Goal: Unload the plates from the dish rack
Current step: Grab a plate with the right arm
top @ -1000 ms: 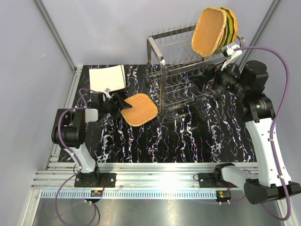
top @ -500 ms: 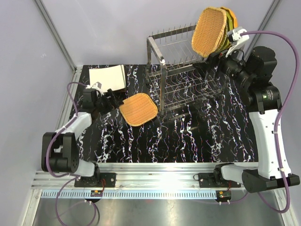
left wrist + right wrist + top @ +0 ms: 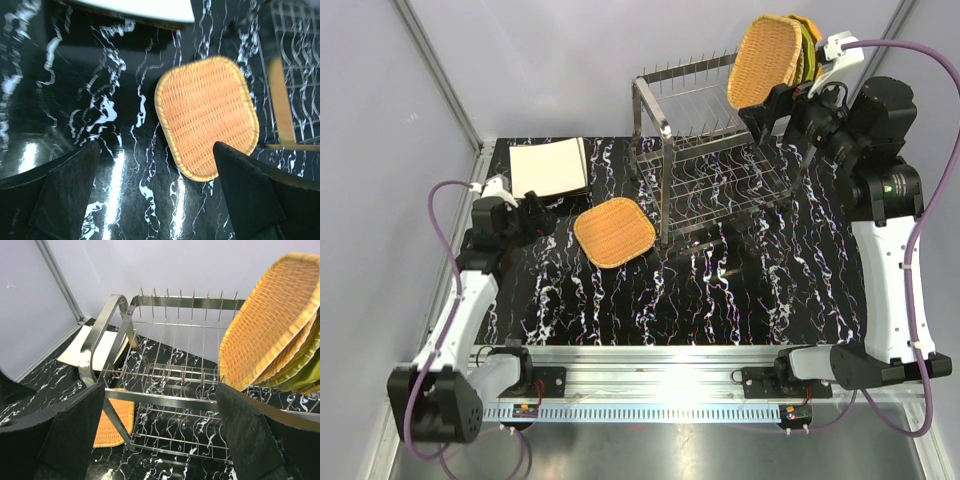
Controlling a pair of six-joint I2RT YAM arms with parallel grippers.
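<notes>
The silver wire dish rack (image 3: pixel 705 165) stands at the back of the table. On its upper tier at the right, a woven orange-tan plate (image 3: pixel 765 65) leans upright with green and orange plates (image 3: pixel 812 50) behind it. My right gripper (image 3: pixel 772 108) hangs open just below and in front of that woven plate (image 3: pixel 270 320), nothing between its fingers. Another woven plate (image 3: pixel 613 232) lies flat on the table left of the rack. My left gripper (image 3: pixel 545 212) is open, a short way left of this plate (image 3: pixel 206 116) and apart from it. Cream square plates (image 3: pixel 549 166) are stacked at the back left.
The table is black marble with white veins (image 3: pixel 720 290). The rack's lower tier (image 3: pixel 200 435) holds nothing that I can see. Grey walls and a metal frame post (image 3: pixel 440 75) close in the back and left. A rail (image 3: pixel 650 365) runs along the near edge.
My left arm has drawn back to the left, away from the flat woven plate, and its jaws have opened wider. My right gripper has risen toward the upright plates on the top tier.
</notes>
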